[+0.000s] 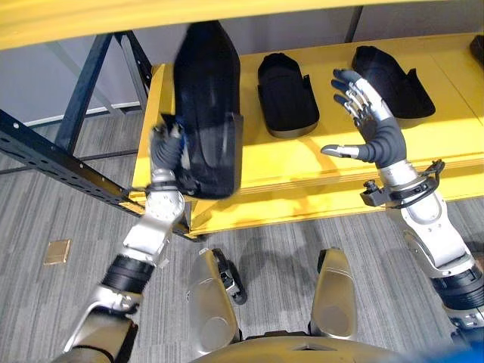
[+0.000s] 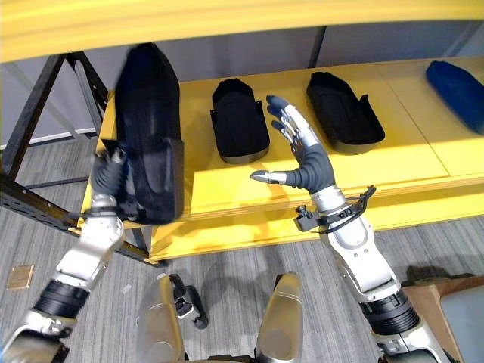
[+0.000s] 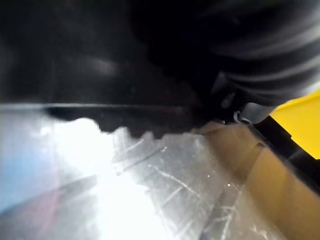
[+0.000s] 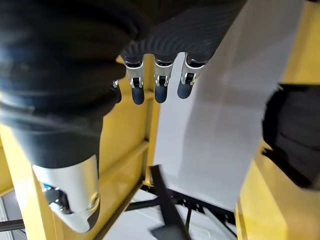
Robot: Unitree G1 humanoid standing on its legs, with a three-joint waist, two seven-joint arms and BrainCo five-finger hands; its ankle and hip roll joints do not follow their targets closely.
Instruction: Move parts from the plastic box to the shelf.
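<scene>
Fingers of my left hand (image 1: 168,147) are hidden behind the black part (image 1: 206,113), so I cannot tell their grip. That part stands over the yellow shelf's (image 1: 302,162) left end, long axis running front to back. My right hand (image 1: 370,125) hovers spread open, between two more black parts (image 1: 286,94) lying lengthwise.

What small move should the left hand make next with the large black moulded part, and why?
Probably lower the large black moulded part onto the yellow shelf: the left hand holds it tilted above the shelf's left end, beside two black parts already lying there. The right hand hovers open.
</scene>
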